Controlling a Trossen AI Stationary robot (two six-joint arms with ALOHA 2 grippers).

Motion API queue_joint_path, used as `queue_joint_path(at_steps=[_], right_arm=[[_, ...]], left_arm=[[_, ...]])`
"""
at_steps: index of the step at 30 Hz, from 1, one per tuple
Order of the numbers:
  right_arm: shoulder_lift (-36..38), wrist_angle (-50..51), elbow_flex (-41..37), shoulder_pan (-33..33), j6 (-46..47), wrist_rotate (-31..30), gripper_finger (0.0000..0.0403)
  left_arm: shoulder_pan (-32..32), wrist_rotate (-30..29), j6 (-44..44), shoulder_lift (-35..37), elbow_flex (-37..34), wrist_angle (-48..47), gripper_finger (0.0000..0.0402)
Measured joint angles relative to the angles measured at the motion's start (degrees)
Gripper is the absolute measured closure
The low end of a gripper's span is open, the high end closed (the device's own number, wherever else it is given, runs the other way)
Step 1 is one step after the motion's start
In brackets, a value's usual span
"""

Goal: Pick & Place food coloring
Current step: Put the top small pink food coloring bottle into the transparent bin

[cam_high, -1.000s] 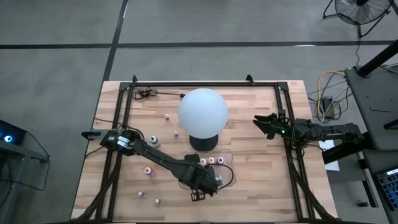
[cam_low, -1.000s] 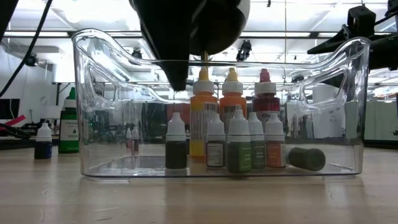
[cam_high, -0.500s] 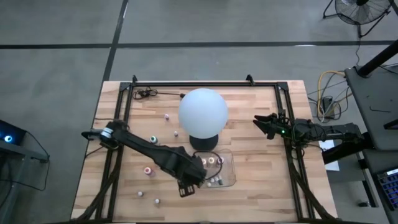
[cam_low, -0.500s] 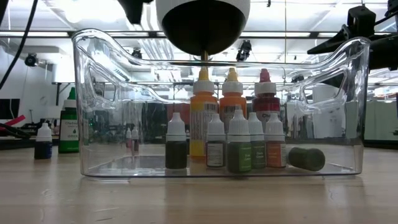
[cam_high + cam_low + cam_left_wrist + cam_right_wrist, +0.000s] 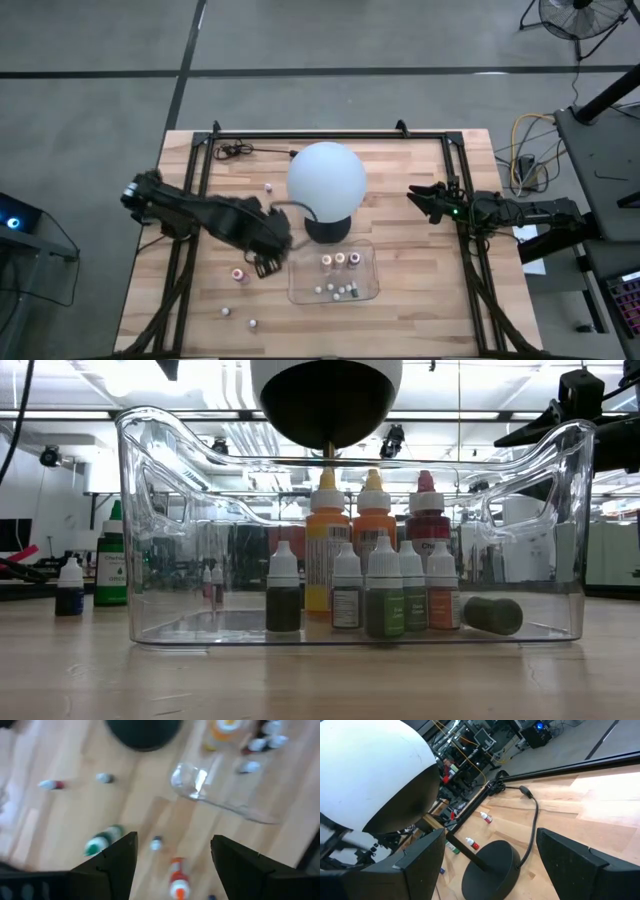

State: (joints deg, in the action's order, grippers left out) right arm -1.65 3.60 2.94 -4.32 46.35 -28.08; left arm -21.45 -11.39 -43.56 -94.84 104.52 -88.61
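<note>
The food coloring bottles point(image 5: 373, 585) stand in the clear tray point(image 5: 300, 292) at the table's near middle: three taller ones behind, several small white-capped ones in front, and one point(image 5: 492, 614) lying on its side. More tiny bottles stand loose on the wood left of the tray, among them a pink one point(image 5: 237, 273) and a green one point(image 5: 102, 840). My left gripper point(image 5: 263, 267) hangs open above the table just left of the tray, pointing down, nothing between its fingers. My right gripper point(image 5: 415, 195) waits open at the right edge, level.
A white globe lamp point(image 5: 326, 182) on a dark round base point(image 5: 328, 230) stands just behind the tray, its cord point(image 5: 532, 820) running toward the far edge. More loose bottles point(image 5: 268, 186) stand near the front left point(image 5: 226, 311) and left of the globe.
My left gripper has risen out of the tray and gone toward the table's left and somewhat toward its far edge, and it now hangs over the bare wood beside the tray. The bottles in the tray have stayed where they were.
</note>
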Motion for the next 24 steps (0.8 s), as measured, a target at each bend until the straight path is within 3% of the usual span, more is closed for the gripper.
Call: queue_joint_path(at_steps=[12, 24], right_arm=[[0.0, -0.01, 0.0, 0.0, 0.0, -0.01, 0.0101], [0.0, 0.0, 0.0, 0.0, 0.0, -0.01, 0.0101]], left_arm=[[14.91, -0.66, 10.75, 16.23, -20.13, 3.89, 0.0179], [35.21, -0.53, 29.98, 16.84, -30.93, 16.27, 0.0179]])
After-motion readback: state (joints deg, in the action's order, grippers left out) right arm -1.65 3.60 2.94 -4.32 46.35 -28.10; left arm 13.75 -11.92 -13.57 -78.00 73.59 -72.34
